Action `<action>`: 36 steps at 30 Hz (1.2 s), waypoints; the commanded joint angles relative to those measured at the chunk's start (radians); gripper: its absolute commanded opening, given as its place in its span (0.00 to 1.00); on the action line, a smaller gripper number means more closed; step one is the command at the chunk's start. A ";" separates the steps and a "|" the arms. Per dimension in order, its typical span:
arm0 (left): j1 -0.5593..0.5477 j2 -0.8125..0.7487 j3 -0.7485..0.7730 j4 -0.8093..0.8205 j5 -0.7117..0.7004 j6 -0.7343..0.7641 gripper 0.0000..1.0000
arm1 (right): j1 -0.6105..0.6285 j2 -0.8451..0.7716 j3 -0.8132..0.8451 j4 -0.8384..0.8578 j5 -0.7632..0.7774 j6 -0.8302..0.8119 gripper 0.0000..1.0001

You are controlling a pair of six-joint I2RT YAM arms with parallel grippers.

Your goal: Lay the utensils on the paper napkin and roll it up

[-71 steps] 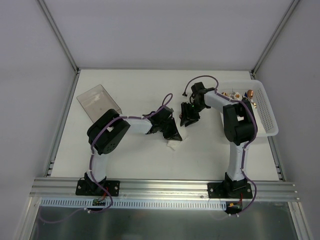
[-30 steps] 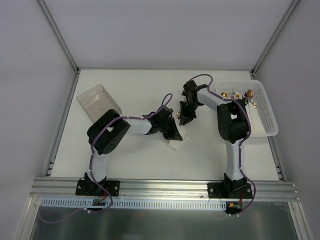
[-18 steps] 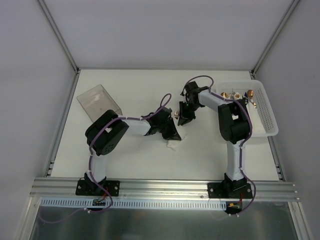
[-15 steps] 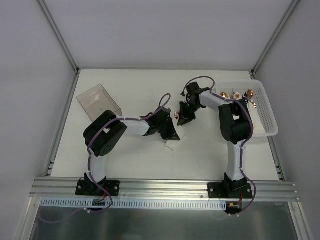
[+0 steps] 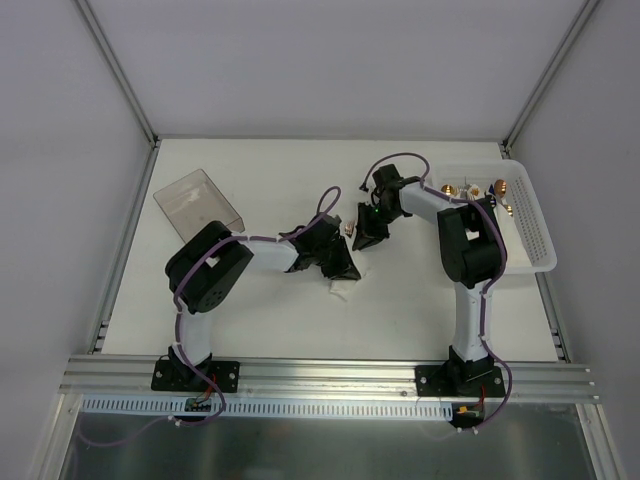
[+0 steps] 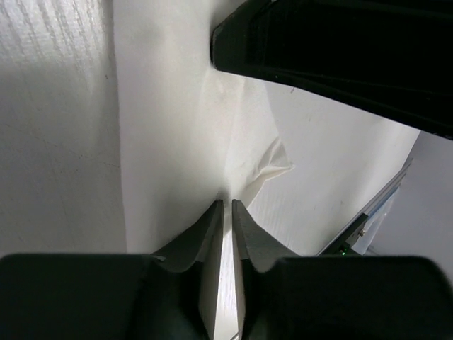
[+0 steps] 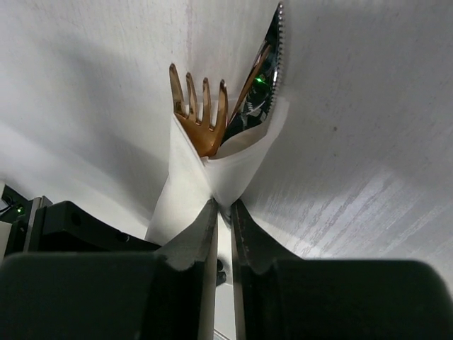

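While the rolled paper napkin [image 7: 212, 177] runs near-to-far, its fork [image 7: 202, 120] tines point far.

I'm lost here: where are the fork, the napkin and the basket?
fork [image 7: 202, 131], right wrist view, neck below tines
napkin [image 7: 185, 185], right wrist view, wrapped side
basket [image 5: 533, 220], top view, right wall

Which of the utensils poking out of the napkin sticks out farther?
The knife, the serrated blade just right of the fork. Its tip reaches well past the fork's tines, beyond the napkin.
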 commanded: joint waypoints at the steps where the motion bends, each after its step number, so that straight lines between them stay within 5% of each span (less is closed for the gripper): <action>1: 0.016 0.007 -0.060 -0.096 -0.095 0.050 0.17 | -0.003 -0.009 -0.024 0.036 0.008 -0.059 0.00; 6: 0.016 -0.093 -0.089 -0.067 -0.103 0.070 0.41 | -0.018 -0.035 -0.056 0.077 -0.027 -0.067 0.00; 20: 0.068 -0.410 -0.206 -0.038 -0.175 0.122 0.54 | -0.046 -0.086 -0.117 0.194 -0.161 -0.076 0.00; 28: 0.167 -0.343 -0.172 -0.024 -0.077 0.182 0.55 | -0.051 -0.142 -0.173 0.275 -0.231 -0.077 0.00; 36: 0.207 -0.194 -0.157 0.196 0.098 0.162 0.54 | -0.052 -0.181 -0.211 0.330 -0.280 -0.076 0.00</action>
